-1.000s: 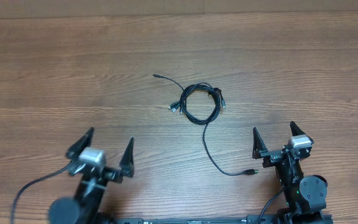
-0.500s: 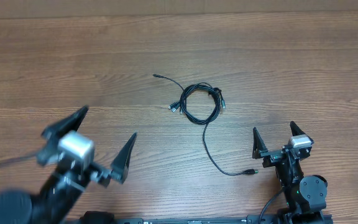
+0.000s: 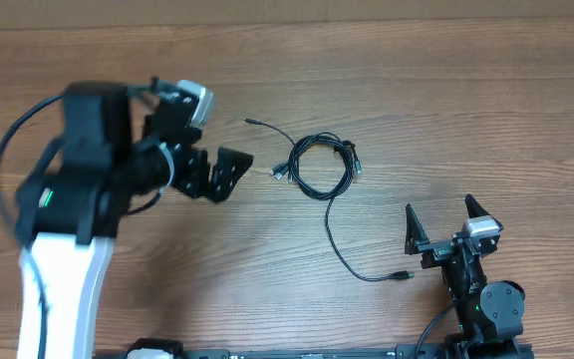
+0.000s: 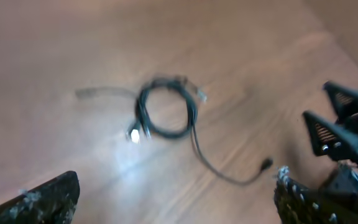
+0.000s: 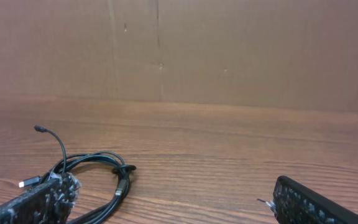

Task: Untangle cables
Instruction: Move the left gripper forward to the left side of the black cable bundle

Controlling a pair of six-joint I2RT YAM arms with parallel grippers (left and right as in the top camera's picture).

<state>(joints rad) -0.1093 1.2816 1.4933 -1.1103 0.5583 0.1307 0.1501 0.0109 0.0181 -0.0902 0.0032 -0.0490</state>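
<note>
Left gripper (image 4: 178, 176) hangs over the table (image 3: 486, 100) with its jaws spread wide and nothing between them. It is tipped toward the cables (image 3: 348, 165), which sit a little right of the table's middle. They are thin and black, wound into a small round coil with a knotty bunch on its right side. Two pale plug ends (image 3: 278, 174) poke out on the coil's left. One short strand (image 3: 267, 128) curls off toward the upper left. A longer strand (image 3: 335, 239) drops from the bottom of the coil and sweeps right, ending in a small plug (image 3: 401, 274).

From above, one dark finger (image 3: 232, 172) of the left gripper is near the coil's left side, clear of it. The wrist picture on that side is blurred. Right gripper (image 3: 438, 207) sits low at the near right edge, jaws wide too, holding nothing, with that loose plug just to its left and not touching. A plain brown wall (image 5: 229, 50) stands behind the table.
</note>
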